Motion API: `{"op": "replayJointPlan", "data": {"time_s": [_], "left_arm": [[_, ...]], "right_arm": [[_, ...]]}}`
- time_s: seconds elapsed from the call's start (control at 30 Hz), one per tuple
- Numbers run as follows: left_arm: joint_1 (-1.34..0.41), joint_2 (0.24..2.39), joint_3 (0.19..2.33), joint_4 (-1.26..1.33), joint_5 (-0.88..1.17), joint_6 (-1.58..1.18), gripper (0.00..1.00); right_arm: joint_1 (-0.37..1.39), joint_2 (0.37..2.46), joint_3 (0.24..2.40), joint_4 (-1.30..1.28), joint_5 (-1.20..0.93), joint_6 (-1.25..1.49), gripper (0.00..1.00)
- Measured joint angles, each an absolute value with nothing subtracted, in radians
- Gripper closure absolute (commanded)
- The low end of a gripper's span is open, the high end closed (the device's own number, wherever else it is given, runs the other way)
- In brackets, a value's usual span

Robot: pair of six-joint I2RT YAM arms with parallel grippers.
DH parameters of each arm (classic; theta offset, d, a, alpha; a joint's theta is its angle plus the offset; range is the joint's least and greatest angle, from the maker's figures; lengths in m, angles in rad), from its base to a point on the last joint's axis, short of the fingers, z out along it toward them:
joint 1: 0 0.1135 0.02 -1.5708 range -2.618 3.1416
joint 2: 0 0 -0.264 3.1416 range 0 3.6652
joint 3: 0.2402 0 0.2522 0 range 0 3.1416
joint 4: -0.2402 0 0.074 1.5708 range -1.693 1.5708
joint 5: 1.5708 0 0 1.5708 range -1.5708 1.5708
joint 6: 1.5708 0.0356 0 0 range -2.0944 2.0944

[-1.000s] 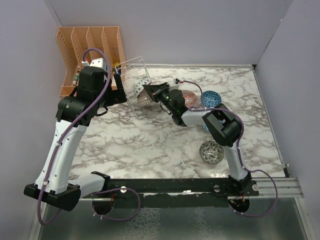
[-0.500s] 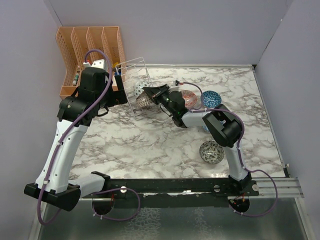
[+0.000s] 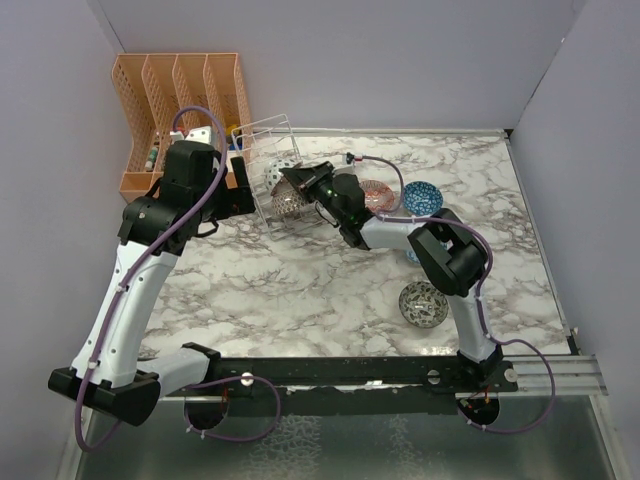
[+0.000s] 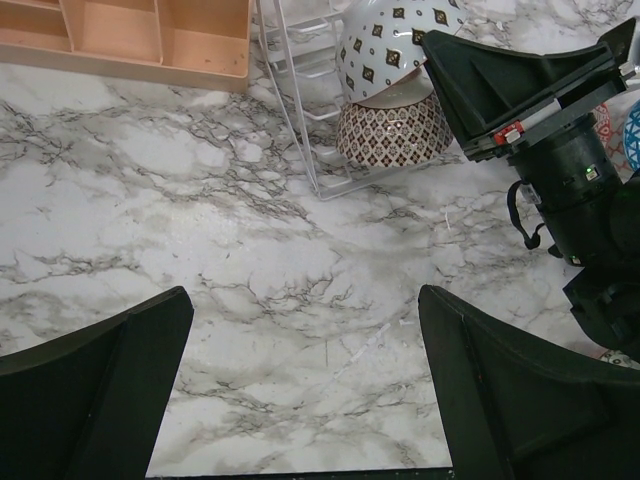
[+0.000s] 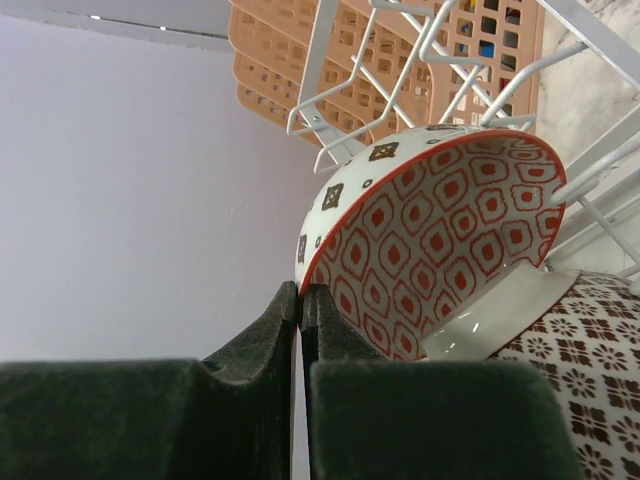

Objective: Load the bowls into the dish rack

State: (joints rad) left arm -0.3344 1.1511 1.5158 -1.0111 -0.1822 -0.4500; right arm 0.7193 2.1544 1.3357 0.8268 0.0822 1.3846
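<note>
Bowl (image 5: pixel 440 240) with red diamond-patterned inside leans in the wire dish rack (image 5: pixel 590 22) against a brown-patterned bowl (image 5: pixel 570 390); right hand (image 5: pixel 300 300) is pinched shut by its rim, left hand (image 4: pixel 305 300) wide.

Your left arm (image 3: pixel 130 270) rises from its base and leans forward, and the left end effector (image 4: pixel 305 300) points downward with its fingers spread wide. Your right arm (image 3: pixel 445 255) folds at the elbow and reaches left, and the right end effector (image 5: pixel 300 297) has its fingers pressed together.

Red bowl (image 5: pixel 430 250) leaning on brown bowl (image 4: pixel 392 130) in dish rack (image 3: pixel 262 130).
</note>
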Motion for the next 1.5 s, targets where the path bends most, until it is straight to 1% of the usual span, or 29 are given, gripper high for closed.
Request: {"op": "replayJointPlan", "data": {"time_s": [0.3, 0.73, 1.5], "left_arm": [[-0.334, 1.145, 1.513, -1.01, -0.182, -0.455, 0.01], [-0.334, 1.14, 1.482, -1.0, -0.179, -0.462, 0.02], [-0.334, 1.112, 1.433, -0.995, -0.157, -0.47, 0.03]], "right_arm": [[0.725, 2.145, 1.355, 0.809, 0.116, 1.337, 0.99], [0.772, 2.145, 1.355, 0.878, 0.187, 1.26, 0.99], [0.867, 2.169, 1.246, 1.06, 0.397, 1.255, 0.99]]}}
